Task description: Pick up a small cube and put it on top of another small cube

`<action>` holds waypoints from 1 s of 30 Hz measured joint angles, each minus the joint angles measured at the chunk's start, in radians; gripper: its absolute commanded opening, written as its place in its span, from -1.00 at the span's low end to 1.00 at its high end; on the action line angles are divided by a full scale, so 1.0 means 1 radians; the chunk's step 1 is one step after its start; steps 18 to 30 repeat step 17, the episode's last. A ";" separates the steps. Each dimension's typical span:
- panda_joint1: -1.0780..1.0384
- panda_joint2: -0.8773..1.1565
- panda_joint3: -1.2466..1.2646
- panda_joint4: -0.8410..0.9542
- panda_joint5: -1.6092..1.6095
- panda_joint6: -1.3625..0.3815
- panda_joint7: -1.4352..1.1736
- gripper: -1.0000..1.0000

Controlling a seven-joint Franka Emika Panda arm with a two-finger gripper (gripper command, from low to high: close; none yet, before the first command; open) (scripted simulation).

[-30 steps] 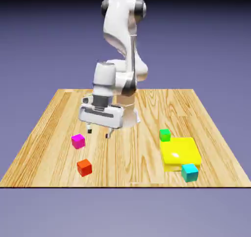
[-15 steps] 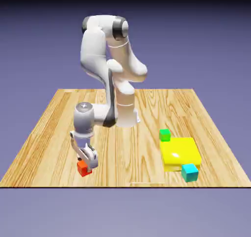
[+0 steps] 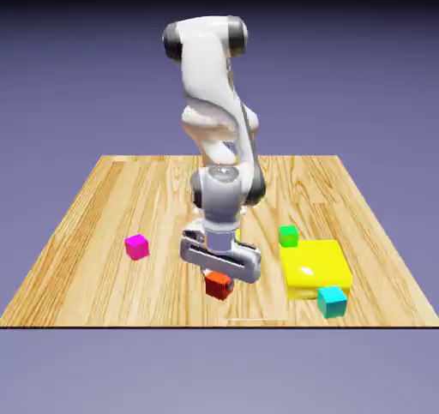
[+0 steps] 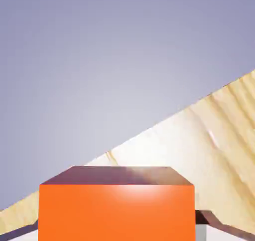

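My two-finger gripper [image 3: 219, 273] closed on one matte red-orange cube [image 3: 219, 285], three other small cubes, magenta [image 3: 137, 247], green [image 3: 289, 237] and cyan [image 3: 332, 302], one yellow block [image 3: 315, 267], one wooden table [image 3: 90, 275]

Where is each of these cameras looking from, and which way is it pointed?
Exterior view: stands across the table from the robot and above it, facing its base; shows the white arm and the gripper at its end.
Hand view: rides on the hand, looking along the gripper; only bits of the finger tips show, at the bottom edge beside the cube.
Both share the red-orange cube, held in the gripper, and part of the wooden tabletop.
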 measured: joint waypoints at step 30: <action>0.176 0.052 0.158 0.101 -0.080 -0.084 -0.025 1.00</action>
